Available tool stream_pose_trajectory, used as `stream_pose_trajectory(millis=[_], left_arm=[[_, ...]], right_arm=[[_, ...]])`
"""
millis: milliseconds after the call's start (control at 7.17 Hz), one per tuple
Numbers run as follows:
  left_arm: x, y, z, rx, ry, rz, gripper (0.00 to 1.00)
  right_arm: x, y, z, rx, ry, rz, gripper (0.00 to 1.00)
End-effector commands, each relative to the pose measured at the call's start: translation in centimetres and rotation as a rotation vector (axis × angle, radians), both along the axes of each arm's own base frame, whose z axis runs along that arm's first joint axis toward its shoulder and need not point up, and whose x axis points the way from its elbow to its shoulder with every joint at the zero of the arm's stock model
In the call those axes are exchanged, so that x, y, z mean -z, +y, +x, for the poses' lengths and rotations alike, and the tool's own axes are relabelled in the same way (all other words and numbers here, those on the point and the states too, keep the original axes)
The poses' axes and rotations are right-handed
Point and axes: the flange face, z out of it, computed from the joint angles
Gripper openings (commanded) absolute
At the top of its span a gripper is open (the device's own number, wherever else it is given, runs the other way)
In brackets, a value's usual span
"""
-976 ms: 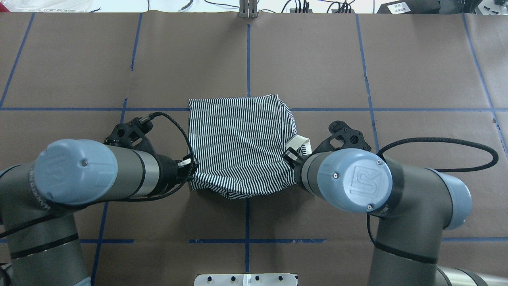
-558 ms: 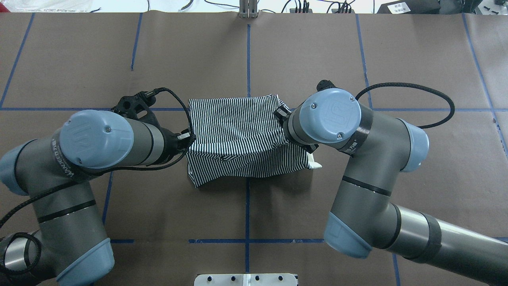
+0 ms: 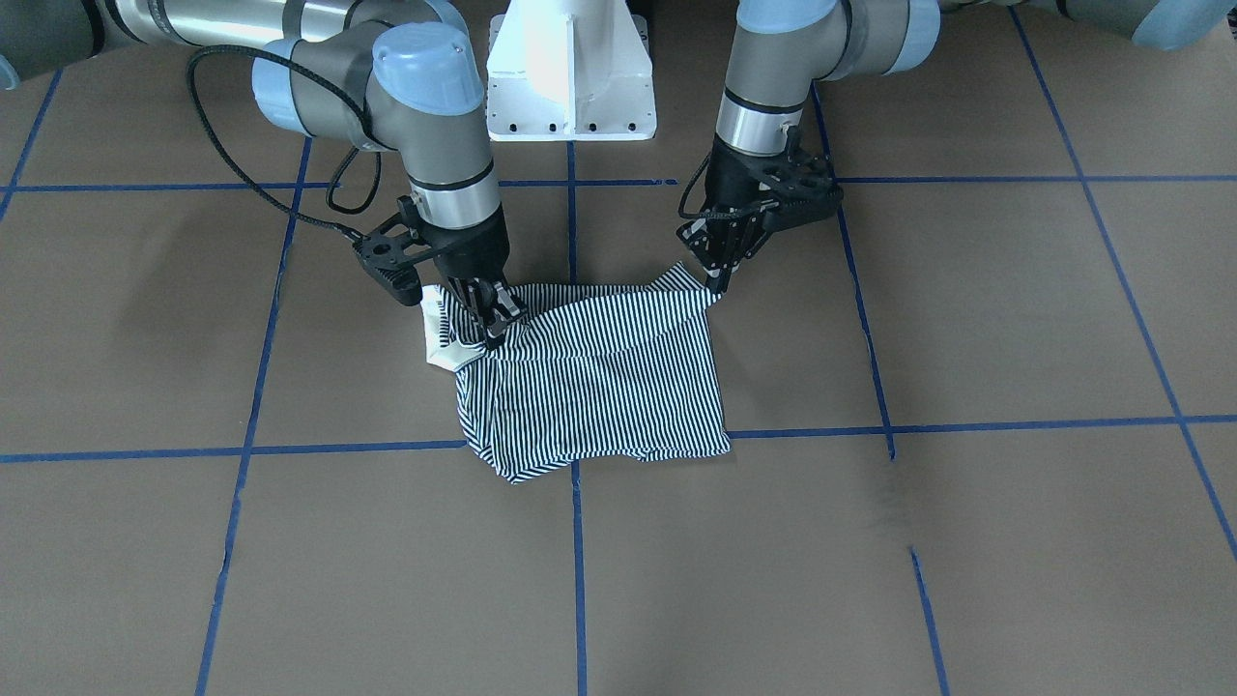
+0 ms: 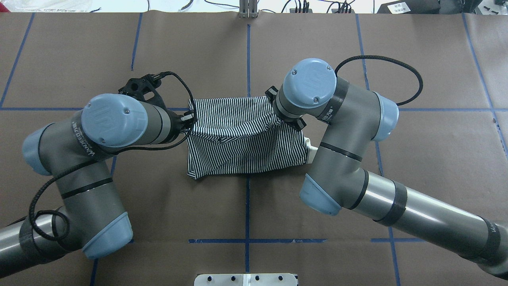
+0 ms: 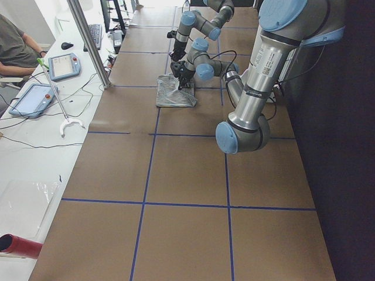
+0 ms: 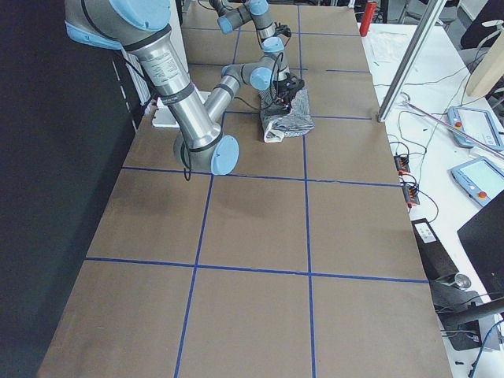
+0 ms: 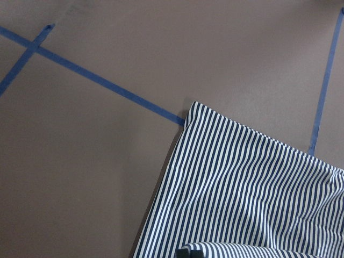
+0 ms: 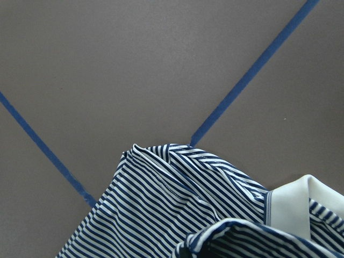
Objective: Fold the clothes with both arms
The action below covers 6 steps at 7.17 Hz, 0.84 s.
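Note:
The striped polo shirt (image 4: 246,153) lies at the table's middle, partly folded, and also shows in the front view (image 3: 599,387). Its cream collar (image 3: 437,340) pokes out on my right side, and shows in the right wrist view (image 8: 290,207). My left gripper (image 3: 720,278) is shut on the shirt's lifted corner, which it holds well above the table. My right gripper (image 3: 490,317) is shut on the other lifted edge, next to the collar. In the overhead view the left gripper (image 4: 191,119) shows at the shirt's left edge. The right one is hidden under its wrist.
The brown table cover carries a blue tape grid (image 4: 248,63). The white pedestal base (image 3: 570,77) stands at the robot's side. A metal post (image 4: 248,10) stands at the far edge. An operator's bench with tablets (image 5: 35,93) runs beyond it.
Both arms have moved away from the robot's base, carrying the shirt's near edge up and over towards its far edge. The shirt's outline is now shorter.

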Motion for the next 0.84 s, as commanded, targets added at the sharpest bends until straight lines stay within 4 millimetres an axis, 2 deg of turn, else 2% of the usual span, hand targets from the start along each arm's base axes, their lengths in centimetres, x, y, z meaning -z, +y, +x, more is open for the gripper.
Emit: stream_pose_trajectory(millis=[0,139,279,418,558,697], left_arm=[[-2.1,-6.1,2.3,0.046,-0.051,0.083,0.0],[-5.7,-10.4,2.3,0.057,-0.095,0.12,0.08],[-6.9,-14.2,1.8,0.071,-0.098,0.189,0.27],[-6.3,-14.4,1.3,0.077,-0.081,0.201,0.3],[-4.2,-13.3,0.0,0.08,-0.036,0.225,0.36],[-3.4,-12.4,-1.2,0.087,-0.014,0.237,0.36]], right_arm=[[-1.4,-4.7,-2.0,-0.011,0.005,-0.012,0.0],[-2.8,-8.2,-4.3,0.018,0.028,-0.002,0.75],[-2.3,-11.8,-4.6,0.055,0.051,0.055,1.0],[-1.2,-14.6,-1.0,0.116,0.012,0.051,1.0],[-1.6,-16.2,1.8,0.129,-0.021,0.023,1.0],[-3.2,-15.8,2.2,0.151,-0.006,0.037,1.0]])
